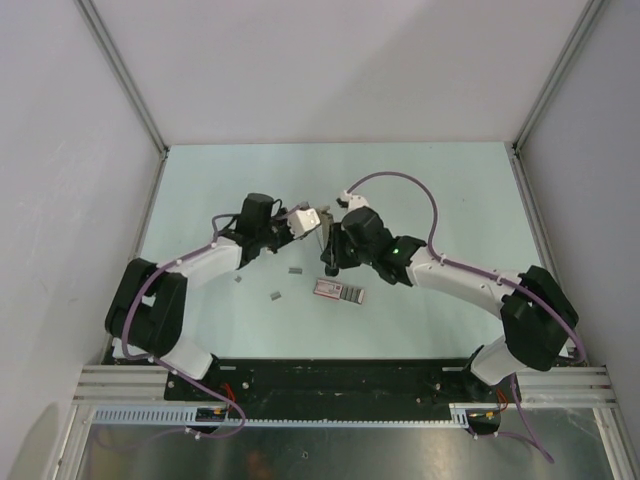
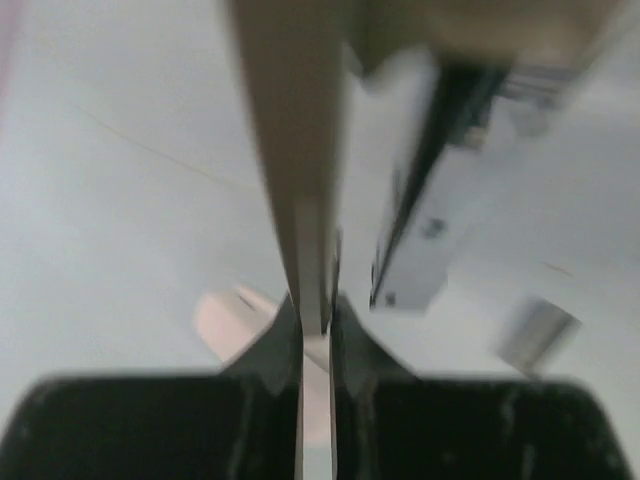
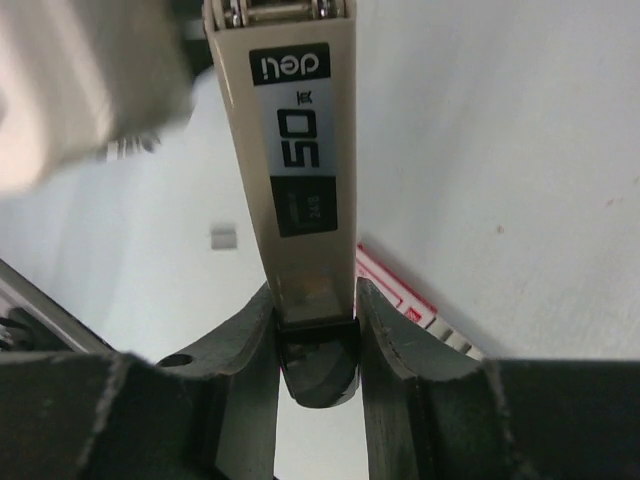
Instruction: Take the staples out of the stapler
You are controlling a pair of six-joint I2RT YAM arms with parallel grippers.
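Note:
The stapler (image 1: pixel 311 221) is held in the air between both grippers, hinged open. My left gripper (image 1: pixel 292 226) is shut on its thin pale shell part (image 2: pixel 298 180); the fingers (image 2: pixel 268 360) pinch its edge, and the dark grey metal channel (image 2: pixel 415 210) hangs to the right. My right gripper (image 1: pixel 331 243) is shut on the beige labelled arm of the stapler (image 3: pixel 300 150), clamped at its dark end. Small grey staples (image 1: pixel 295 270) lie on the table below; one strip shows in the right wrist view (image 3: pixel 223 237).
A flat pink-and-grey packet (image 1: pixel 338 291) lies on the table in front of the grippers; its corner shows in the right wrist view (image 3: pixel 400 297). More staple bits (image 1: pixel 274 295) lie to its left. White walls enclose the table on three sides.

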